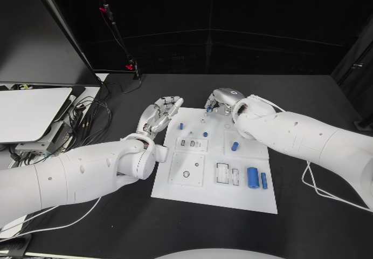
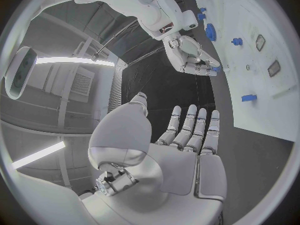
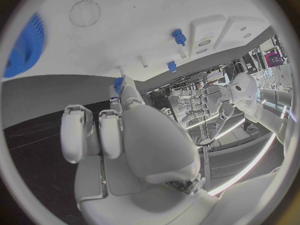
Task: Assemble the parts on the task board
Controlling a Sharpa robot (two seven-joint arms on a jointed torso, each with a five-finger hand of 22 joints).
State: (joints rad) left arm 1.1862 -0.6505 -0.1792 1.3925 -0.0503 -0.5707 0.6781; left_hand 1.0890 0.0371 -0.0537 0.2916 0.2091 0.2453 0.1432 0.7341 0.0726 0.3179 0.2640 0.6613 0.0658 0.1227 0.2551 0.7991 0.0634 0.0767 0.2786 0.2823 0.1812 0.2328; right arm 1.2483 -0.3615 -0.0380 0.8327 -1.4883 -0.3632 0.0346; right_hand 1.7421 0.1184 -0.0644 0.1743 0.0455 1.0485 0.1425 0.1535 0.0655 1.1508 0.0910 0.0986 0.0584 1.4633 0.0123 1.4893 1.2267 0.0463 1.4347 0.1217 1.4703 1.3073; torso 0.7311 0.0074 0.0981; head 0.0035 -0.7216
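Observation:
The white task board lies in the middle of the black table. My right hand hovers over the board's far edge and pinches a small blue part between its fingertips; the same part shows in the right wrist view, and again at that hand in the left wrist view. My left hand is at the board's far left corner, fingers stretched out and holding nothing. Small blue pegs stand on the board. A blue cylinder and a thin blue bar lie near its right edge.
A blue gear sits on the board near my right hand. A grey device and a tangle of cables occupy the table's left side. A thin stand with red clips rises at the back.

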